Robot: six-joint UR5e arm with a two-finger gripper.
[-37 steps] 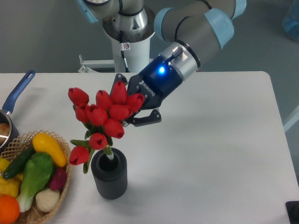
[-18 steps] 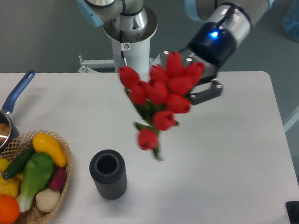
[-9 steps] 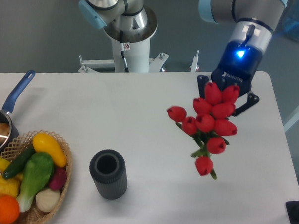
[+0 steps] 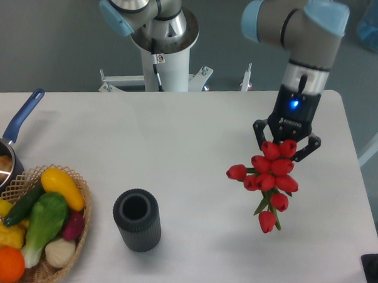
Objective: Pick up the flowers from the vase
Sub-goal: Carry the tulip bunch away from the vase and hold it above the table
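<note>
Gripper (image 4: 286, 146): fingertips and contact point hidden behind the buds of the flowers (image 4: 270, 176).
Flower stems: mostly covered by buds and leaves.
Saucepan (image 4: 3, 151): cut off by left edge; contents blurred.
Wicker basket (image 4: 79, 202): cropped at bottom-left corner.
Black object (image 4: 373, 270): cropped at right edge, unidentifiable.
Vase (image 4: 137, 219): interior too dark to read.

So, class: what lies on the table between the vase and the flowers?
Nothing. In the fixed camera view, the stretch of table between the vase and the flowers in the gripper is bare white tabletop.
</note>
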